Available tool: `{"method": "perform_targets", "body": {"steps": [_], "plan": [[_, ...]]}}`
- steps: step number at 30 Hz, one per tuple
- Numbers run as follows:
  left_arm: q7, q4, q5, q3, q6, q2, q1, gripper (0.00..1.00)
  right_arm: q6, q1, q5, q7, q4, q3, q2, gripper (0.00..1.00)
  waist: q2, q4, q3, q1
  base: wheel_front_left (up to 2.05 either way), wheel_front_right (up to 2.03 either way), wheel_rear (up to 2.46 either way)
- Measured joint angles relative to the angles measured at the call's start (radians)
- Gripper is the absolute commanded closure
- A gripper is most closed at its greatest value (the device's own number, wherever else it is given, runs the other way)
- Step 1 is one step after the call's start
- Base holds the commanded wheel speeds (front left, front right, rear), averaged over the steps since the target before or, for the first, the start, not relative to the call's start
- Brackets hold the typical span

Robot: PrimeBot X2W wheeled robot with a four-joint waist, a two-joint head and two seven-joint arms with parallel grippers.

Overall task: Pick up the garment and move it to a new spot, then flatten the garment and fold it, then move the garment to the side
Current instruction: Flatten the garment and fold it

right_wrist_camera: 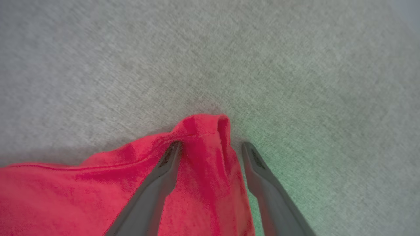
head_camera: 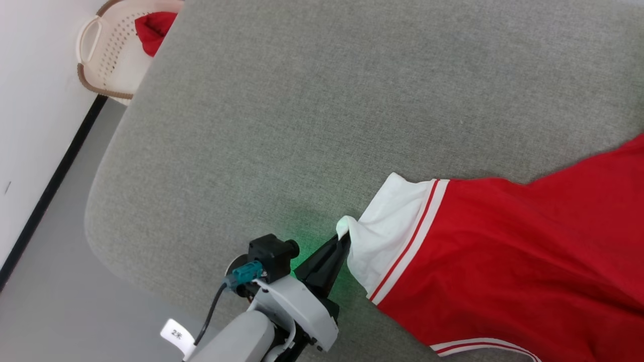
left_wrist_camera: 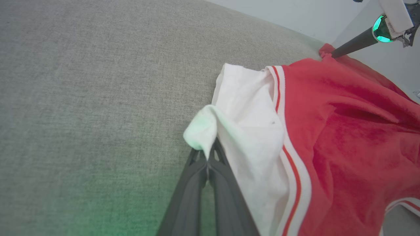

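At the far left of the head view a pale basket (head_camera: 111, 56) holds a plain red cloth (head_camera: 153, 30), just past the edge of the grey padded surface (head_camera: 302, 100). Low in the middle, the left gripper (head_camera: 343, 237) is clamped tight on a pinch of the white sleeve (head_camera: 382, 226). The jersey (head_camera: 503, 251) lies on the surface to the right, running off the frame. The right gripper (right_wrist_camera: 211, 145) stands wide apart, its 2 fingers (right_wrist_camera: 157, 183) either side of a raised red fold (right_wrist_camera: 203, 131), not closed on it.
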Motion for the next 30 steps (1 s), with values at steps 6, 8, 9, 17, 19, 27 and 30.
{"method": "perform_targets", "body": {"steps": [6,8,9,17,19,27,30], "plan": [[0.000,-0.003,-0.001,0.008,0.000,0.002,0.001,1.00,-0.001,-0.041,-0.014,0.066,0.079,-0.013,0.025,1.00,0.0001,-0.005,0.002,0.0000,0.00,0.00,0.00],[0.000,-0.002,-0.001,0.013,0.000,0.003,0.001,1.00,-0.001,-0.051,-0.025,0.067,0.096,-0.021,0.040,1.00,0.0000,-0.010,0.001,0.0000,0.00,0.00,0.00],[0.000,-0.001,-0.002,0.015,0.000,0.004,0.002,1.00,-0.001,-0.053,-0.028,0.064,0.102,-0.027,0.047,1.00,0.0000,-0.014,0.000,0.0000,0.00,0.00,0.00],[0.029,-0.017,-0.066,0.005,0.000,0.091,-0.028,1.00,-0.001,-0.064,-0.043,-0.008,0.115,-0.067,0.105,1.00,0.0000,-0.060,-0.029,0.0000,0.00,0.00,0.00],[0.057,-0.040,-0.081,0.013,0.000,0.132,-0.055,1.00,-0.001,-0.078,-0.048,-0.038,0.101,-0.071,0.113,1.00,0.0000,-0.076,-0.042,0.0000,0.00,0.00,0.00],[0.238,-0.130,-0.093,0.078,0.016,0.297,-0.205,1.00,-0.001,-0.103,-0.055,-0.171,0.033,-0.080,0.139,1.00,0.0000,-0.141,-0.114,0.0000,0.00,0.00,0.00],[0.312,-0.144,-0.090,0.096,0.024,0.350,-0.284,1.00,-0.001,-0.123,-0.063,-0.225,0.008,-0.078,0.142,1.00,0.0000,-0.169,-0.145,0.0000,0.00,0.00,0.00]]}}
